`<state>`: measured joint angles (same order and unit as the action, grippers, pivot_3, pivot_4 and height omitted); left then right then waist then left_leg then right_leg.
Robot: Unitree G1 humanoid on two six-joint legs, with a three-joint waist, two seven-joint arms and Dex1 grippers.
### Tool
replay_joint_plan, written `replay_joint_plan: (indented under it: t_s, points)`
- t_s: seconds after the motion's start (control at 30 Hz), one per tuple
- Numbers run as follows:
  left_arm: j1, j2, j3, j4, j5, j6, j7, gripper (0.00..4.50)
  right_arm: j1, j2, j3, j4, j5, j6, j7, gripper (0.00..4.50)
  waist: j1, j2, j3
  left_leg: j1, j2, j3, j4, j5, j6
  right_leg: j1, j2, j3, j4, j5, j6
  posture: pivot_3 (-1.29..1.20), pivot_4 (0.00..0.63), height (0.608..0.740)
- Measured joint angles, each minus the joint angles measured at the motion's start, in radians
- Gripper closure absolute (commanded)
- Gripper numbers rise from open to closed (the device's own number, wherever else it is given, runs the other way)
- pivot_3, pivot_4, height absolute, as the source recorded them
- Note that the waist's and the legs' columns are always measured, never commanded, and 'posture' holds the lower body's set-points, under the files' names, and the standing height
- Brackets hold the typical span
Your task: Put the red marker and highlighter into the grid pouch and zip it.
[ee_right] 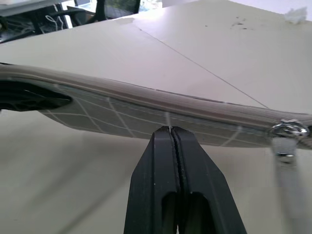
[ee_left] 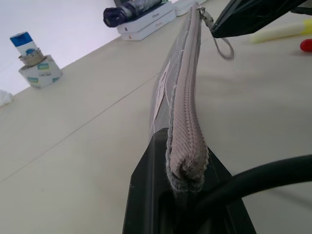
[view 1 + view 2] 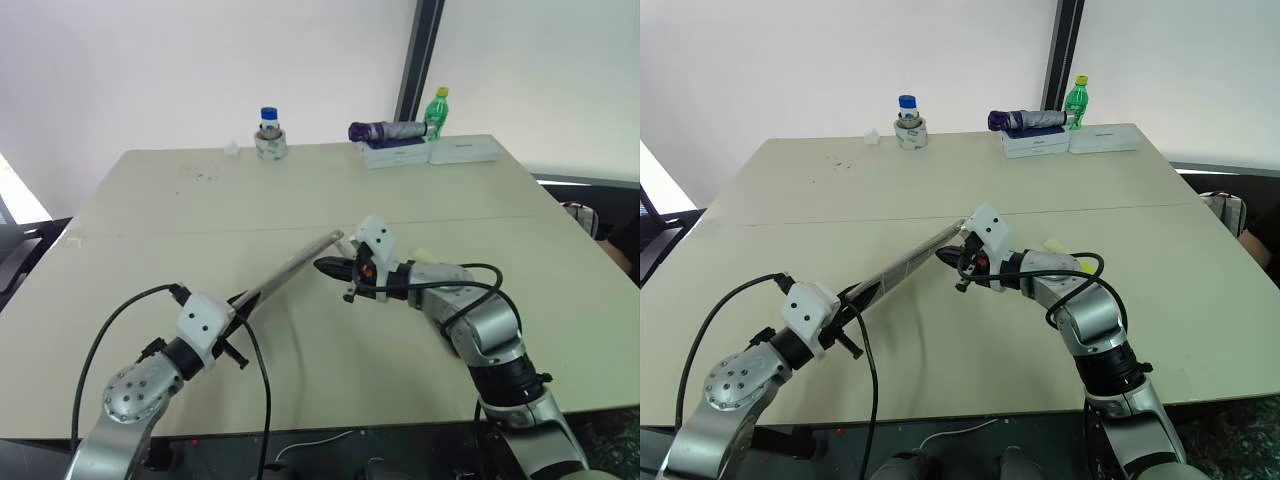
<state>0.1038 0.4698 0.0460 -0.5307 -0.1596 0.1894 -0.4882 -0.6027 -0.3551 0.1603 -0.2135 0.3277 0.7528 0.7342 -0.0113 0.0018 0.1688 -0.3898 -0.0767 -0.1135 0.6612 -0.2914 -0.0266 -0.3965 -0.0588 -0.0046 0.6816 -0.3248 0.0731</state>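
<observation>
The left end effector point(image 3: 232, 322) is clamped on the near end of the grid pouch point(image 3: 290, 271), holding it edge-up above the table point(image 3: 200, 210) so that it slants from near left toward the far right. The right end effector point(image 3: 330, 266) has its fingers pressed together with nothing between them, tips right at the pouch's far end, just below the zipper pull point(image 1: 288, 130) (its cord hangs loose). The highlighter point(image 3: 1060, 247) lies on the table just behind the right arm; in the left wrist view the red marker point(image 2: 306, 45) shows as a red tip beside it. At the far edge stand a blue-capped bottle point(image 3: 268, 130), white boxes point(image 3: 430, 151) and a green bottle point(image 3: 436, 112).
</observation>
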Motion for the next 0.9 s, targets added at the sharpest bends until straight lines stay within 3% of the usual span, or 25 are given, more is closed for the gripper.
replay_joint_plan:
  t_s: [0.1,0.13,0.2,0.3,0.9]
  points:
    - [0.000,-0.007,-0.005,0.000,0.000,0.001,0.004,4.50,0.004,-0.014,0.013,-0.017,0.000,0.004,-0.002,4.46,0.000,0.000,0.000,0.000,0.000,0.000,0.000,0.000,0.000,0.000,0.000,0.000,0.000,0.000,0.000,0.00,0.150,0.740]
    - [0.002,-0.010,-0.005,0.000,0.000,0.001,0.006,4.50,0.005,-0.020,0.014,-0.018,0.001,0.005,-0.002,4.22,0.000,0.000,0.000,0.000,0.000,0.000,0.000,0.000,0.000,0.000,0.000,0.000,0.000,0.000,0.000,0.00,0.150,0.740]
    - [0.004,-0.012,-0.005,0.000,0.000,0.001,0.007,4.50,0.008,-0.022,0.006,-0.017,0.004,0.006,-0.007,3.68,0.000,0.000,0.000,0.000,0.000,0.000,0.000,0.000,0.000,0.000,0.000,0.000,0.000,0.000,0.000,0.00,0.150,0.740]
    - [0.004,-0.017,-0.005,0.000,0.000,0.001,0.007,4.50,0.008,-0.025,-0.017,-0.015,0.002,0.005,-0.038,2.17,0.000,0.000,0.000,0.000,0.000,0.000,0.000,0.000,0.000,0.000,0.000,0.000,0.000,0.000,0.000,0.00,0.150,0.740]
    - [0.001,-0.018,-0.004,-0.001,-0.006,0.007,-0.006,4.50,-0.018,-0.018,-0.031,0.172,-0.051,-0.091,-0.132,2.17,0.000,0.000,0.000,0.000,0.000,0.000,0.000,0.000,0.000,0.000,0.000,0.000,0.000,0.000,0.000,0.00,0.150,0.740]
